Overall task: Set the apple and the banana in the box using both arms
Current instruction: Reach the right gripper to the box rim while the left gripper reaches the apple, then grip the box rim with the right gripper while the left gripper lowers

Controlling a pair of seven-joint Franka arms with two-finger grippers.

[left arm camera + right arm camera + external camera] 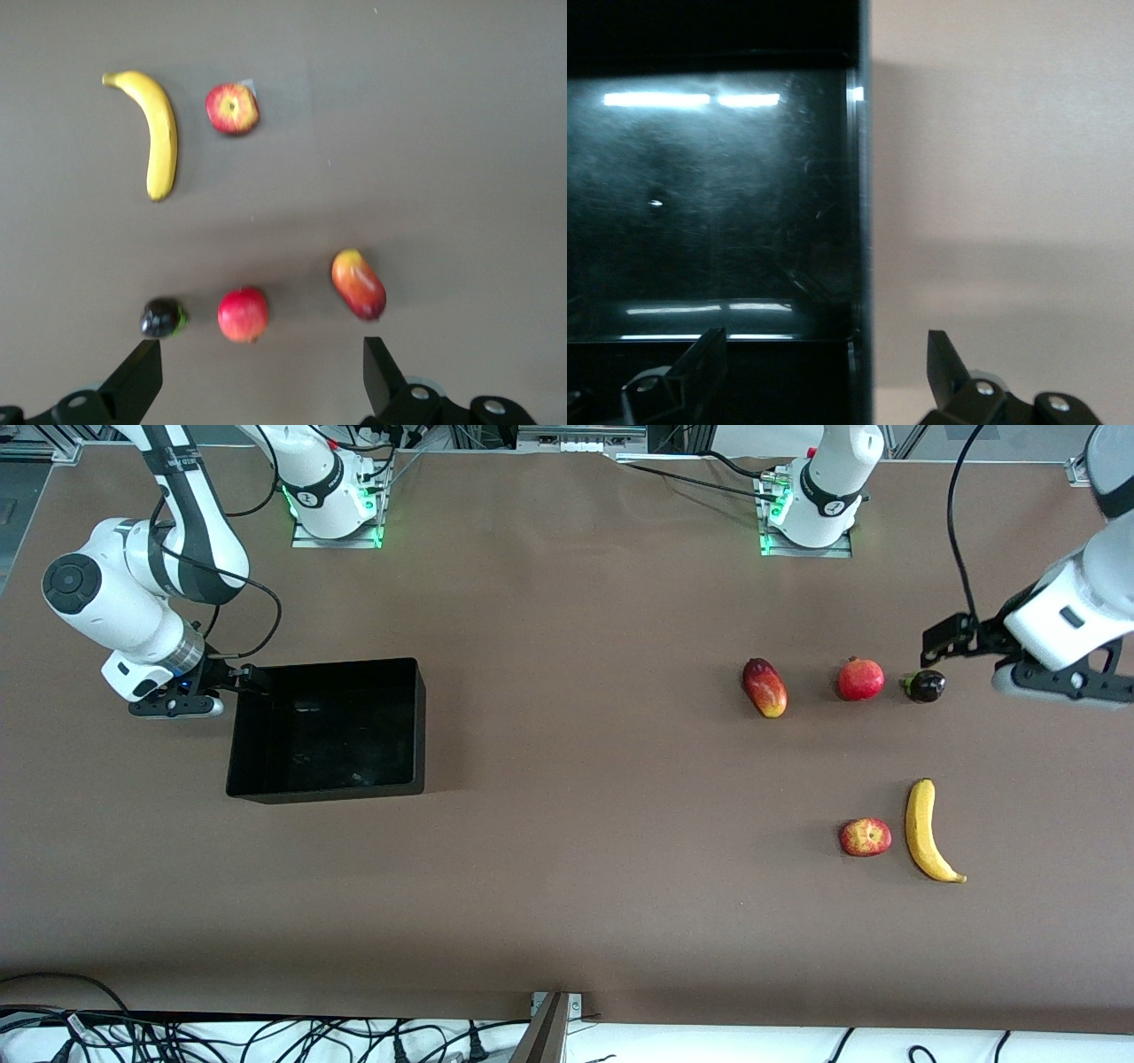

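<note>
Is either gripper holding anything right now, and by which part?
Nothing is held. The left gripper hangs open above the fruit; the right gripper is open astride a wall of the box.

left hand raised, fingers spread; right hand low, fingers spread.

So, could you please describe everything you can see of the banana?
The banana is long, curved and plain yellow, with a smooth skin and a brownish stem tip. It lies flat on the brown table, toward the left arm's end, its stem end nearest the front camera. The apple sits close beside it, apart from it. Nothing touches the banana but the table, and neither hand is at it.
</note>
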